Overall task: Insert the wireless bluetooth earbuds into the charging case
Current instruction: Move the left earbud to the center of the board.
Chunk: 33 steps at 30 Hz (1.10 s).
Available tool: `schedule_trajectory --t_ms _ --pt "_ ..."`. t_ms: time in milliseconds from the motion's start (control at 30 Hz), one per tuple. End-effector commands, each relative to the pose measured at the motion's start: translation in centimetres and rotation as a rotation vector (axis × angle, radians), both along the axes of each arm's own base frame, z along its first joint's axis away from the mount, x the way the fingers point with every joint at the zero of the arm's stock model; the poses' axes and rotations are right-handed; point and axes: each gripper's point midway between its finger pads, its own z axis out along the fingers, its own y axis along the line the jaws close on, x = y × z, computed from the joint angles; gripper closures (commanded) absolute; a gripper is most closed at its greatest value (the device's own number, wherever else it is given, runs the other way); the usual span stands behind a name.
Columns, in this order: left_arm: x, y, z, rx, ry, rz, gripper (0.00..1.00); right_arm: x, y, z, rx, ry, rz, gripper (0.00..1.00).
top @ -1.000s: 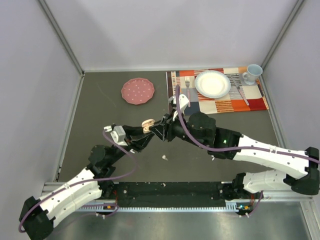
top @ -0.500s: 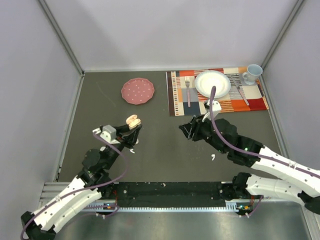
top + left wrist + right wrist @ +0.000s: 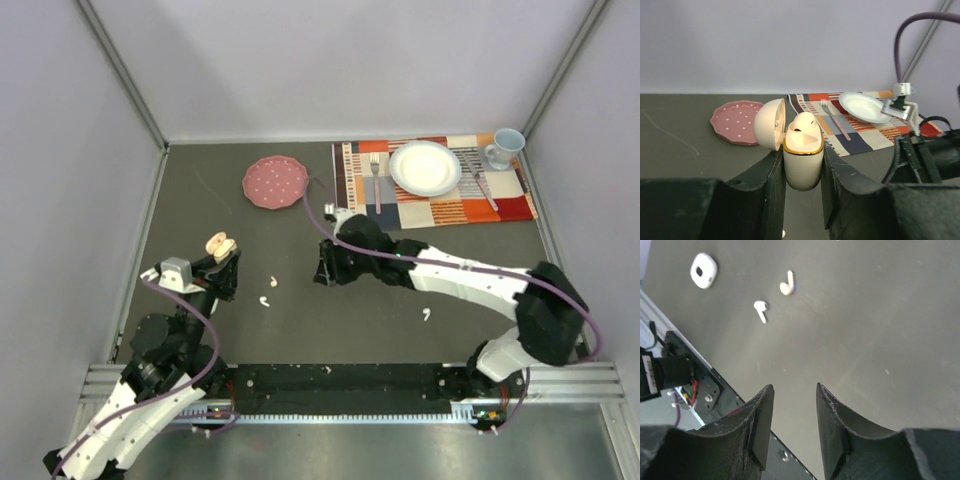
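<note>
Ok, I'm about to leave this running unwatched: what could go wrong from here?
1. Two earbuds lie close together on the table ahead of the open right gripper. Grabbing one may knock the other away.
2. The left gripper holds the charging case by its lower body only, with the lid open. Pressing an earbud in might tilt or slip it.
3. A third earbud lies near the right arm, which could sweep it aside.
</note>
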Motion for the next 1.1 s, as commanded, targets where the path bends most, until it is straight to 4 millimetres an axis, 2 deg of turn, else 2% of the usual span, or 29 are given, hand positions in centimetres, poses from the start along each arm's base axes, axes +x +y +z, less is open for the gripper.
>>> schedule_trajectory --t_ms 0,33,67,133,167,333,367,400,500,667,833,867,1067 --pt "-0.8 2.2 0.6 -0.014 0.016 0.067 1.0 1.9 5.5 2.9 0.134 0.017 0.08 0.61" --pt "-1.2 2.7 1.0 -0.033 -0.003 0.067 1.0 2.1 6.3 2.4 0.141 0.04 0.084 0.61" --pt "-1.4 2.9 1.0 -0.04 -0.007 0.07 1.0 2.9 7.6 1.2 0.129 0.065 0.08 0.62" --pt "-1.5 3.1 0.8 -0.041 -0.008 0.073 1.0 3.0 9.2 0.3 0.126 0.098 0.084 0.62" --pt "-1.6 3.1 0.8 -0.045 -0.01 0.071 1.0 3.4 10.3 -0.8 0.106 0.11 0.088 0.61" --pt "-1.8 3.2 0.4 -0.034 -0.002 0.065 1.0 3.2 12.9 -3.9 0.027 0.102 0.083 0.6" --pt "-1.8 3.2 0.4 -0.032 -0.001 0.065 1.0 3.3 13.4 -3.8 0.026 0.093 0.084 0.6" --pt "-1.8 3.2 0.4 -0.031 0.0 0.065 1.0 3.4 13.5 -5.4 -0.005 0.103 0.08 0.6" --pt "-1.9 3.3 0.3 -0.036 0.0 0.067 1.0 4.1 14.1 -6.8 -0.035 0.092 0.053 0.6" --pt "-1.9 3.2 0.0 -0.044 0.002 0.064 1.0 5.1 14.8 -8.0 -0.066 0.051 0.039 0.59" --pt "-2.0 3.2 0.1 -0.054 -0.002 0.056 1.0 6.6 14.4 -9.1 -0.124 0.004 -0.019 0.61" --pt "-2.0 3.2 0.0 -0.053 0.0 0.057 1.0 6.7 14.4 -9.9 -0.137 0.009 -0.016 0.62" --pt "-2.0 3.4 0.1 -0.056 -0.003 0.063 1.0 6.2 14.3 -11.2 -0.181 0.002 0.008 0.68"
